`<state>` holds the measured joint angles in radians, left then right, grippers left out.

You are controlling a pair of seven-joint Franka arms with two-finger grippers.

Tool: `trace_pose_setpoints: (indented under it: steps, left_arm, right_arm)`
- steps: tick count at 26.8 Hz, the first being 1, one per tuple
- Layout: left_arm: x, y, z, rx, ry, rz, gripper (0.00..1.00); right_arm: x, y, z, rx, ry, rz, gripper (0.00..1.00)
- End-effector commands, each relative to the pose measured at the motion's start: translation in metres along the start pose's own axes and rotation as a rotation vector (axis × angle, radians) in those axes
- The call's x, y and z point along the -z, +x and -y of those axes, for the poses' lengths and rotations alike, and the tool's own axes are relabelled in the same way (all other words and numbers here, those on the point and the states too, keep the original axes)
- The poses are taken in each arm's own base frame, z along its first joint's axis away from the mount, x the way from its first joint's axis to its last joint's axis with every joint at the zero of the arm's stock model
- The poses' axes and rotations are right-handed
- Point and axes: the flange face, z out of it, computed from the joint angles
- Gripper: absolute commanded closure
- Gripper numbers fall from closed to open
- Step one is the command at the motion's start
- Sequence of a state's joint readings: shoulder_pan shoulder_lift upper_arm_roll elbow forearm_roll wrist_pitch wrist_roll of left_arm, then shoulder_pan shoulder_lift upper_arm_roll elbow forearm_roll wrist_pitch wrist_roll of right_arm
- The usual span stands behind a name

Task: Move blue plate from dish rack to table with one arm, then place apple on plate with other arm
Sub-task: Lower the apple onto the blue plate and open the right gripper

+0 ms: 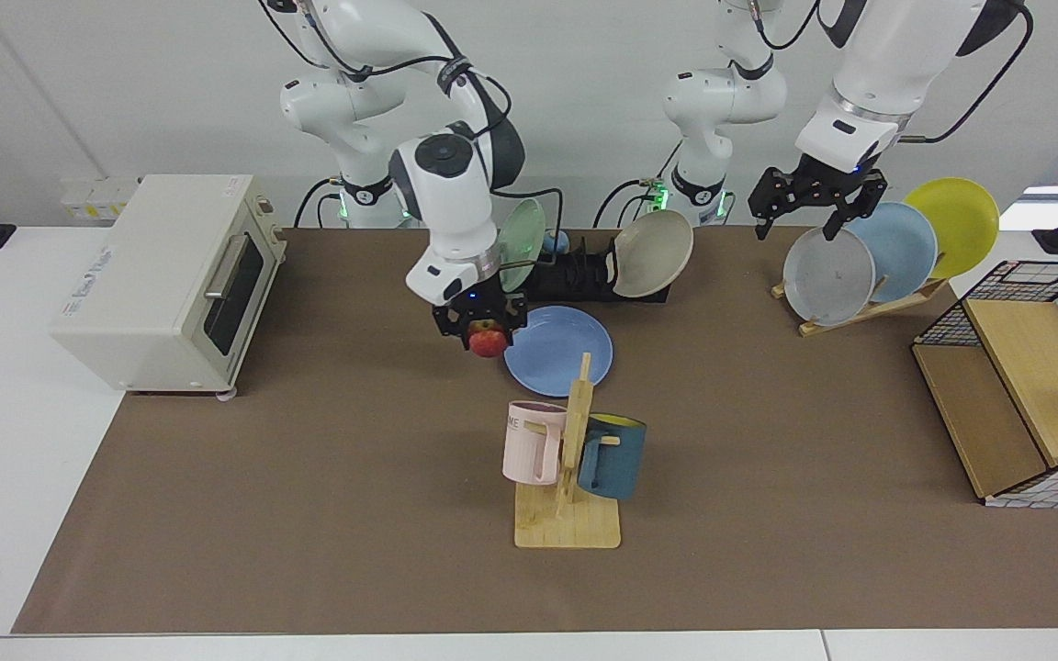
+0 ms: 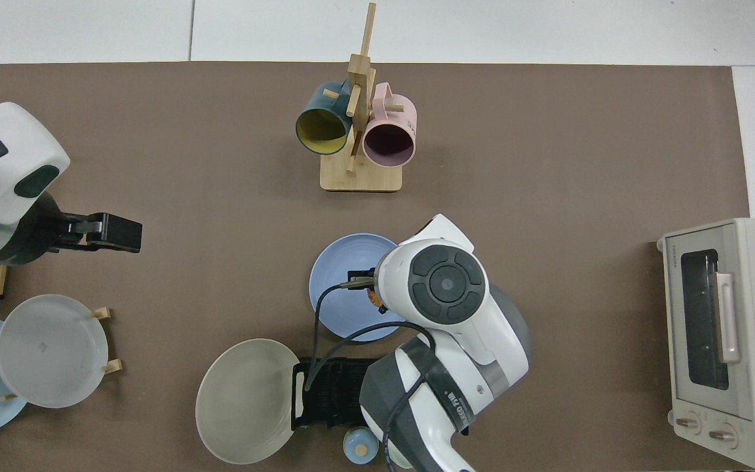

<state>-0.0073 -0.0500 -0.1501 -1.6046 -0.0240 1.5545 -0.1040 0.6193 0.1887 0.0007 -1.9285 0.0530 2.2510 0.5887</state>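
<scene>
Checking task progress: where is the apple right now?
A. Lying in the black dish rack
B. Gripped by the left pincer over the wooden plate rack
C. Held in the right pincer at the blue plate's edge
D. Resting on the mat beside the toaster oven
C: the right pincer is shut on the apple, held at the rim of the blue plate, not yet released.

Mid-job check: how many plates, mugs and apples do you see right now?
Plates: 6 (blue plate, green plate, beige plate, grey plate, sky-blue plate, yellow plate)
Mugs: 2 (pink mug, dark blue mug)
Apples: 1 (apple, held in the right gripper above the blue plate; left gripper hangs above the grey plate)
Total: 9
</scene>
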Motion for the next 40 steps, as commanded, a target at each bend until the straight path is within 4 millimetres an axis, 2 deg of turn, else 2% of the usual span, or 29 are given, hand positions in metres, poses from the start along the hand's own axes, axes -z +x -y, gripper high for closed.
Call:
trace_pose_setpoints:
  steps: [1, 4, 8, 23, 26, 32, 34, 35, 36, 37, 38, 39, 40]
  left_arm:
    - [0.005, 0.000, 0.004, 0.005, 0.016, 0.009, 0.00]
    - [0.005, 0.000, 0.004, 0.005, 0.016, 0.009, 0.00]
    - [0.005, 0.000, 0.004, 0.005, 0.016, 0.009, 0.00]
    - [0.005, 0.000, 0.004, 0.003, 0.018, 0.009, 0.00]
    - [0.005, 0.000, 0.003, 0.002, 0.018, 0.009, 0.00]
    - [0.005, 0.000, 0.005, 0.008, 0.018, 0.009, 0.00]
    - [0.005, 0.000, 0.004, 0.005, 0.018, 0.009, 0.00]
    - [0.005, 0.000, 0.004, 0.006, 0.018, 0.009, 0.00]
    - [0.005, 0.000, 0.004, 0.005, 0.018, 0.009, 0.00]
    - [0.005, 0.000, 0.004, 0.005, 0.018, 0.009, 0.00]
    - [0.005, 0.000, 0.005, 0.006, 0.018, 0.009, 0.00]
    - [0.005, 0.000, 0.005, 0.006, 0.018, 0.009, 0.00]
    - [0.005, 0.000, 0.005, 0.008, 0.018, 0.009, 0.00]
  right_arm:
    - [-0.017, -0.011, 0.016, -0.012, 0.003, -0.012, 1.00]
    - [-0.036, -0.020, 0.029, 0.005, 0.007, -0.014, 1.00]
    - [-0.054, -0.020, 0.036, 0.005, 0.020, -0.033, 1.00]
    - [-0.079, -0.015, 0.038, 0.023, 0.037, -0.070, 1.00]
    - [-0.086, -0.015, 0.033, 0.021, 0.024, -0.063, 1.00]
    - [-0.087, -0.014, 0.030, 0.021, 0.020, -0.065, 1.00]
    - [-0.092, -0.016, 0.031, 0.011, 0.017, -0.059, 0.97]
    - [-0.094, -0.017, 0.033, 0.011, 0.019, -0.059, 0.90]
    - [-0.096, -0.017, 0.033, 0.011, 0.022, -0.063, 0.72]
    - [-0.096, -0.017, 0.034, 0.005, 0.024, -0.063, 0.45]
    - [-0.095, -0.016, 0.034, -0.004, 0.025, -0.065, 0.14]
    - [-0.095, -0.016, 0.034, -0.013, 0.024, -0.063, 0.00]
    - [-0.094, -0.016, 0.035, -0.018, 0.024, -0.064, 0.00]
